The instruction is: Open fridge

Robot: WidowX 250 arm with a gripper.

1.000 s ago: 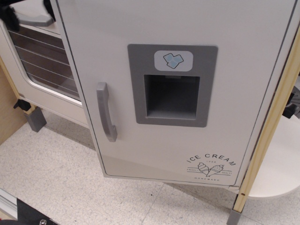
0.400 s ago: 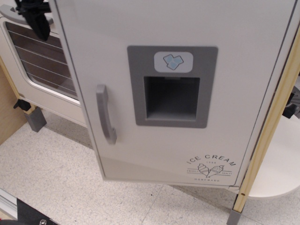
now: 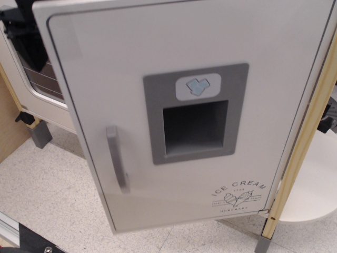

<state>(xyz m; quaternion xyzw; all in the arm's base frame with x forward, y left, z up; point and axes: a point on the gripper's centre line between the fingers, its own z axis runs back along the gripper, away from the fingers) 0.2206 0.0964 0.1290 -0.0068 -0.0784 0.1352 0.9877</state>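
Observation:
The fridge door (image 3: 210,37) is a large white panel that fills most of the view. It has a grey recessed ice dispenser (image 3: 195,129), an ice-cube icon (image 3: 198,87), a grey vertical bar handle (image 3: 117,158) and the "ICE CREAM" print (image 3: 238,196). The door stands ajar, hinged on the right, and its left edge swings out toward the camera. My black gripper (image 3: 23,29) is at the top left, just behind the door's left edge and partly hidden by it. Its jaws cannot be made out.
The white oven door (image 3: 37,84) with wire racks shows at the left behind the fridge door. A grey foot (image 3: 39,134) stands below it. A wooden frame post (image 3: 305,137) runs down the right. A white rounded shelf (image 3: 316,184) sits low on the right, above the speckled tile floor (image 3: 47,195).
The fridge door has swung further open, and its left edge has moved left and toward the camera. The gripper moved level at the top left, behind that edge.

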